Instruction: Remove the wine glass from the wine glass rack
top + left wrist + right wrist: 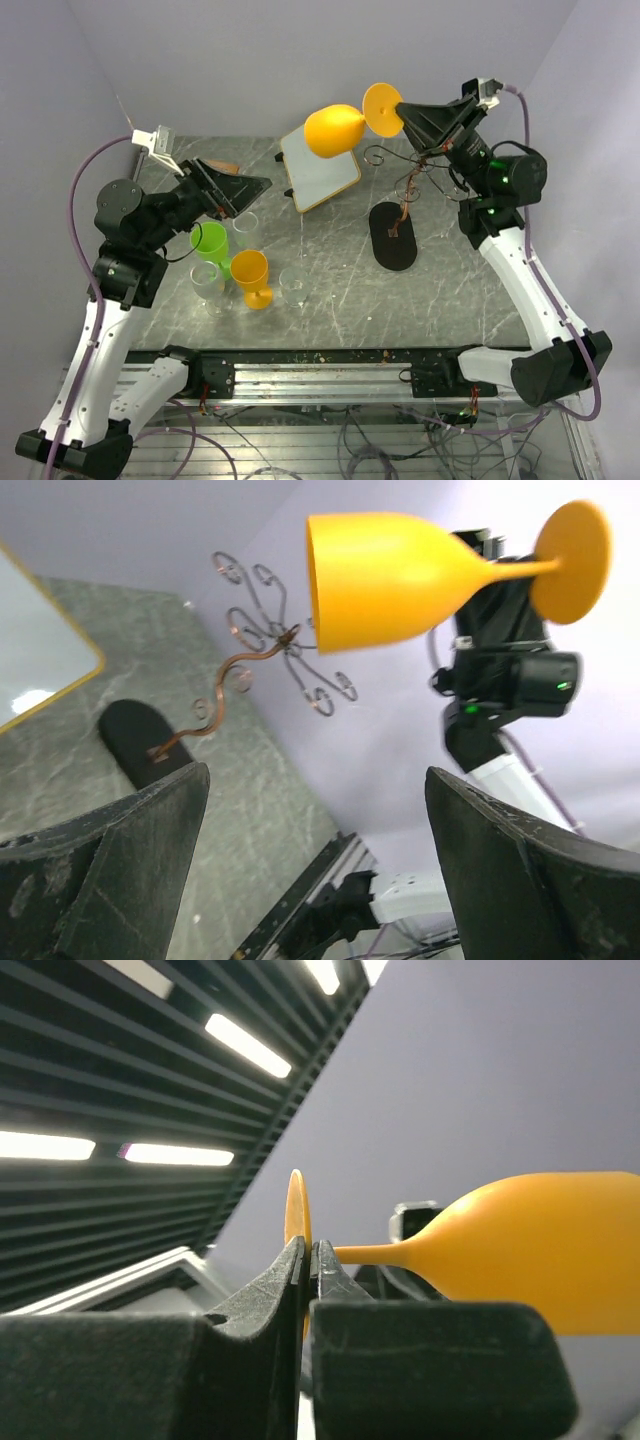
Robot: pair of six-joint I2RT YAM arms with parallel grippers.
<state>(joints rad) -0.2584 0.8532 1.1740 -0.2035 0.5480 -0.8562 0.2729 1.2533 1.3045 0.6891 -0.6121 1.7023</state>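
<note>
The left pincer (248,196) hangs spread wide and empty over the bench (330,300). Further right, the orange wine glass (335,130) lies sideways in mid-air, clear of the wine glass rack (405,200), its foot pinched in the closed right pincer (402,112).

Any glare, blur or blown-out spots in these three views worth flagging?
Top view: evenly lit and sharp, faint sheen on the scratched table. Left wrist: fingers of the left tool dark and soft up close, glass and rack clear. Right wrist: ceiling lights blown out, right tool a dark blurred mass shut on the glass foot.
</note>
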